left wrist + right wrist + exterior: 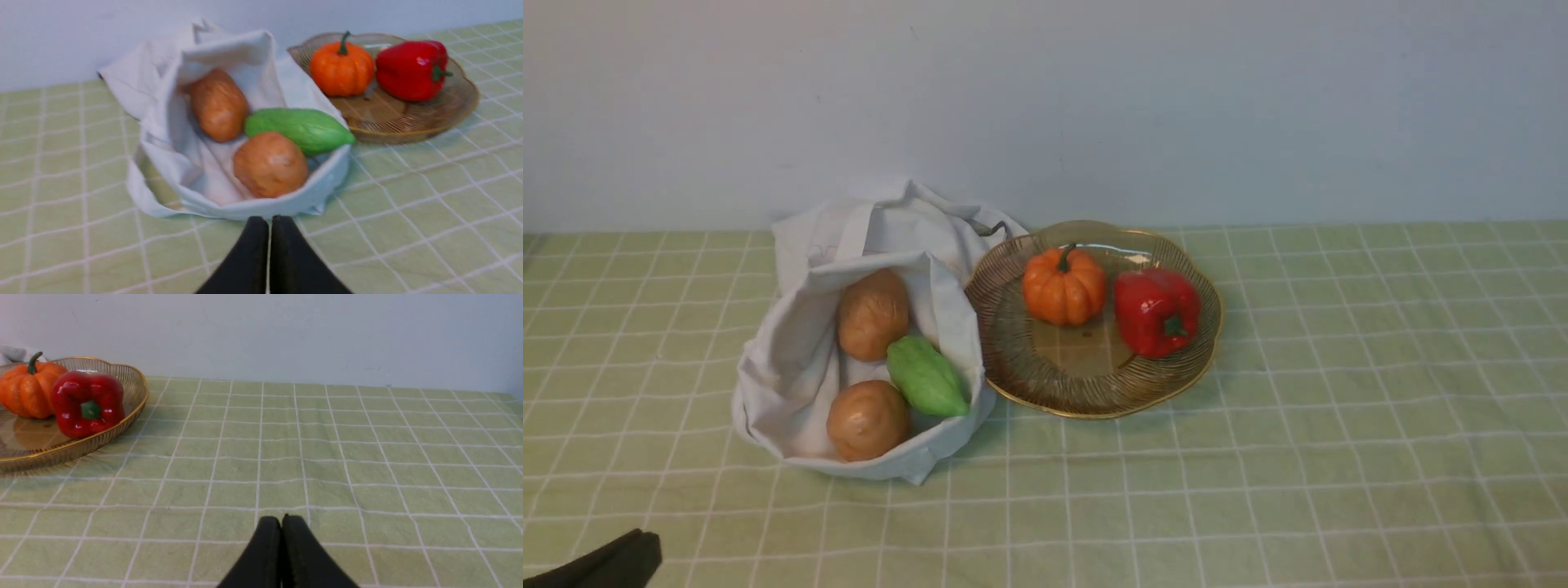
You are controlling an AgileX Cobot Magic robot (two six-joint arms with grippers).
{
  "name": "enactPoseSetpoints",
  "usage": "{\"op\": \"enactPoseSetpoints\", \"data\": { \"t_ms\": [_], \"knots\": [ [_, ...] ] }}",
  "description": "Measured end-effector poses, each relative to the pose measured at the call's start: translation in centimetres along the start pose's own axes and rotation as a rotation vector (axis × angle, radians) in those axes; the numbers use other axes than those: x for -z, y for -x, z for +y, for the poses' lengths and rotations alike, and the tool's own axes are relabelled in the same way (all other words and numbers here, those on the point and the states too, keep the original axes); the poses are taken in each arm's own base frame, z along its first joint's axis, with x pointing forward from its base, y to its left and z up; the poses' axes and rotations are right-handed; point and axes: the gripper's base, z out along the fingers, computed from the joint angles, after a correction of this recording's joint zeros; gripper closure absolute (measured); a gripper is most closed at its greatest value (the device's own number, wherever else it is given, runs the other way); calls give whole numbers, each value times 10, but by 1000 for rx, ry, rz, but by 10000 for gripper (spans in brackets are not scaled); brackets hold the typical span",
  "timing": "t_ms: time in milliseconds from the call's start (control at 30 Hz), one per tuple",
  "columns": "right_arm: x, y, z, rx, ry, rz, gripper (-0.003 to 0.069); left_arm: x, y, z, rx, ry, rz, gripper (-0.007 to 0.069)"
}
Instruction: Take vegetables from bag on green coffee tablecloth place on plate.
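Amber plate (1045,384): holds pumpkin (1063,287), red pepper (1156,310)
White bag (792,367): two potatoes (872,314), gourd (925,377) inside
Left gripper (269,222): jaws together, empty
Right gripper (282,520): jaws together, empty

Soft, even, rather dim light fills all 3 views and gives the wall (1176,98) a bluish cast. Faint, soft-edged shadows lie on the tablecloth (1339,408) along the near right edges of the plate (1021,367) and the bag (784,367). Small white glints show on the red pepper (1156,310) and on the plate's far glass. The left wrist view is blurred throughout; the right wrist view is sharp.
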Motion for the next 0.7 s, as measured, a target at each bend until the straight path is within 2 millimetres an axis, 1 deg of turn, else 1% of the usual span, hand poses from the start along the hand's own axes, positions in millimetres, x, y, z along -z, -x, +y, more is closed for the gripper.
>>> {"op": "enactPoseSetpoints", "data": {
  "t_ms": [67, 100, 333, 700],
  "knots": [
    [0, 0, 0, 0, 0, 0, 673, 3, -4, 2, -5, 37, -8, 629],
    [0, 0, 0, 0, 0, 0, 673, 3, -10, 4, -6, 60, 5, 629],
    [0, 0, 0, 0, 0, 0, 673, 1, -39, 6, -13, 93, 48, 629],
    [0, 0, 0, 0, 0, 0, 673, 1, -41, 7, -7, 114, 54, 629]
  ]
}}
